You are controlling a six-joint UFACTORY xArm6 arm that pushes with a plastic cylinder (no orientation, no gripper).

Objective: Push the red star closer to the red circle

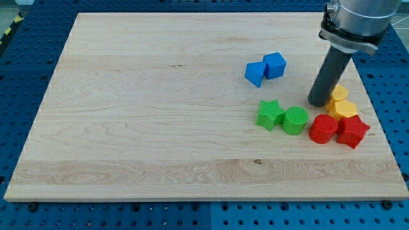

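The red star (353, 131) lies near the board's right edge, touching the red circle (323, 129) on its left. My tip (317, 102) stands just above the red circle, left of two yellow blocks (341, 102), and above-left of the red star. The rod rises toward the view's top right.
A green star (271, 114) and a green circle (294, 120) sit left of the red circle. Two blue blocks (266, 68) lie higher up, touching each other. The wooden board's right edge (383, 128) runs close past the red star.
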